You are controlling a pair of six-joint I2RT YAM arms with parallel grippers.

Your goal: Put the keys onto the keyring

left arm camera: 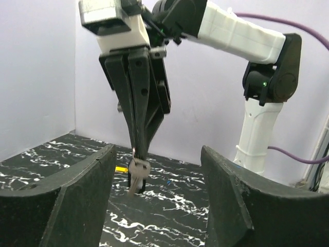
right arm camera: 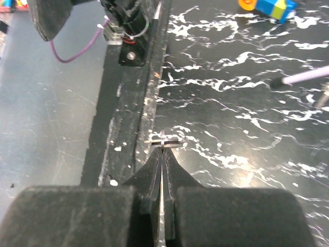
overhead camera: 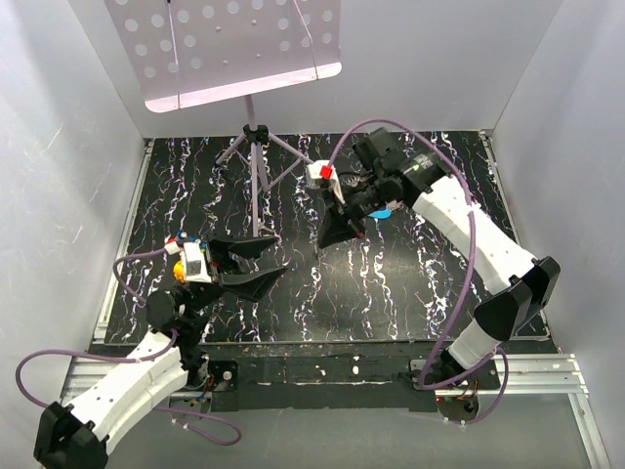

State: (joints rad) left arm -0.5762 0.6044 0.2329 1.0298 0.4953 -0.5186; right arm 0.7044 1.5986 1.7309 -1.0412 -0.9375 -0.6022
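My right gripper point(overhead camera: 328, 240) hangs over the middle of the mat, pointing down. It is shut on a thin metal ring point(right arm camera: 162, 137) seen edge-on at its tips point(right arm camera: 162, 149). Dull-grey keys point(left arm camera: 136, 173) dangle from that ring well above the mat. My left gripper point(overhead camera: 270, 260) is open and empty, high over the mat to the left of the keys and facing them. In the left wrist view the keys hang between its two fingers point(left arm camera: 87, 190) but farther off. A bright blue piece point(overhead camera: 381, 212) shows under the right arm; I cannot tell what it joins.
A music stand's tripod point(overhead camera: 256, 137) stands at the back centre, its perforated desk point(overhead camera: 225, 44) overhead. Coloured toy blocks point(right arm camera: 272, 6) lie at the mat's left side near my left arm. A small yellow item point(left arm camera: 121, 169) lies beyond the keys. White walls enclose three sides.
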